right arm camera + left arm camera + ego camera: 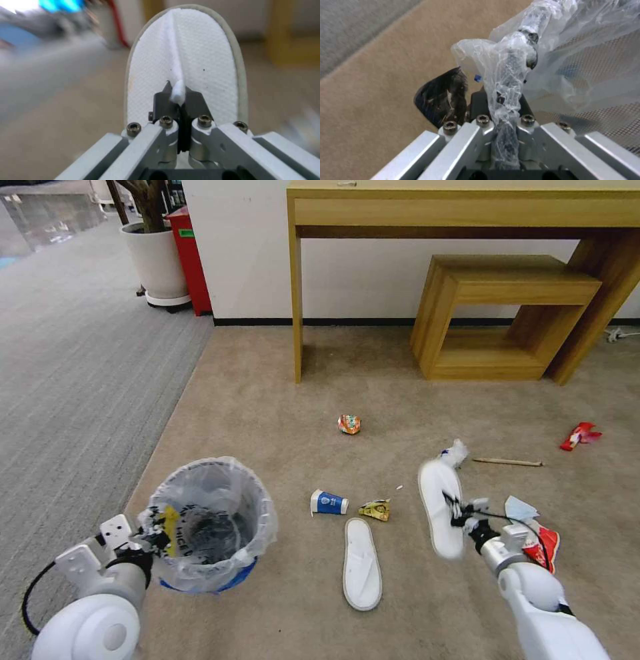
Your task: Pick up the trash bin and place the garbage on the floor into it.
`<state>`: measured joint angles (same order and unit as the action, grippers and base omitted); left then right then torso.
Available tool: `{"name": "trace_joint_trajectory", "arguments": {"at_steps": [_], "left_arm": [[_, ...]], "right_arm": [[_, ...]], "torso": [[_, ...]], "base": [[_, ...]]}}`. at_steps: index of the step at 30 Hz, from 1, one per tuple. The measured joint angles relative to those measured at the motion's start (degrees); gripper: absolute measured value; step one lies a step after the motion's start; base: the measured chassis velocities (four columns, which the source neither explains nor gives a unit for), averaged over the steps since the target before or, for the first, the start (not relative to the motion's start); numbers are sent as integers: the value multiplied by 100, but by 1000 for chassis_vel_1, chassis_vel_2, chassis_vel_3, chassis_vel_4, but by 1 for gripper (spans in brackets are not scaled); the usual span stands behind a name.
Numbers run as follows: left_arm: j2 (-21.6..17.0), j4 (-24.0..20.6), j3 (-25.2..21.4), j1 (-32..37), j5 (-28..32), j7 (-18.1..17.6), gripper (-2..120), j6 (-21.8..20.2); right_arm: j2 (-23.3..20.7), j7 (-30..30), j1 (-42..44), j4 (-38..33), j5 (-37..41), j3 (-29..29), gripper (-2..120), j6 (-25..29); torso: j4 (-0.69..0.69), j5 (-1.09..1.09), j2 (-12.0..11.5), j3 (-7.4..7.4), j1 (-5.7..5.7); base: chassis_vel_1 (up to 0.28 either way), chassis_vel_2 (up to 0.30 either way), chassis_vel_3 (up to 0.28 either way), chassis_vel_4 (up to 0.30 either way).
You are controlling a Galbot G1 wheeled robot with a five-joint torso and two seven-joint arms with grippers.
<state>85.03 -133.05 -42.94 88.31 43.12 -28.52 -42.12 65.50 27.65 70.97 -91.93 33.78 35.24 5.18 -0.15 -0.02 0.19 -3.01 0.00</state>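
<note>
Pinched tight between the closed jaws of the right gripper is a fold of a white slipper's upper, so the slipper hangs off the floor, toe away from the wrist, free to be carried. Across from it the left gripper is clamped on the trash bin's rim, with the crinkled clear liner bunched in the jaws; that grip holds the bin, its mouth open upward to take what is dropped.

Measured from the trash bin, the held slipper is well off to the robot's right. Between them lie the blue paper cup, a yellow wrapper just beside the cup, and the second slipper flat on the carpet. Farther from the bin, toward the wooden desk, sits a crumpled orange wrapper; beyond the held slipper are a wooden stick and a red wrapper.
</note>
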Motion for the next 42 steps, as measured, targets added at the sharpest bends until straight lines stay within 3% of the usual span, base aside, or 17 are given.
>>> {"name": "trace_joint_trajectory", "arguments": {"at_steps": [2,6,9,18,25,33,42], "left_arm": [[36,32,94,1,-26,0,1,0],[57,59,165,2,-70,10,1,0],[59,82,232,14,-100,62,1,0],[82,96,377,61,-232,136,1,-1],[119,-20,488,179,-328,241,1,-1],[212,-79,660,255,-518,353,1,-2],[219,-130,739,328,-596,437,1,-2]], "right_arm": [[-9,448,-8,-512,287,-83,0,277],[-2,772,-90,-932,694,-258,0,444],[102,1143,-343,-1404,1363,-747,0,663],[546,1339,-1040,-1778,1734,-1898,0,786],[760,1869,-1346,-1181,1336,-2717,0,985],[1126,2437,-1381,-414,734,-3115,0,1275],[1514,2388,-1492,330,172,-3366,0,1672]], "torso": [[2,2,0,0,0],[2,0,0,0,0],[2,0,0,0,0],[2,1,0,0,0],[1,1,0,-1,0],[1,1,0,-1,0],[1,1,0,-1,0]], "base": [[0,0,0,0],[0,0,0,0],[0,0,0,0],[0,0,0,0],[0,0,0,0],[0,0,0,0],[0,0,0,0]]}}
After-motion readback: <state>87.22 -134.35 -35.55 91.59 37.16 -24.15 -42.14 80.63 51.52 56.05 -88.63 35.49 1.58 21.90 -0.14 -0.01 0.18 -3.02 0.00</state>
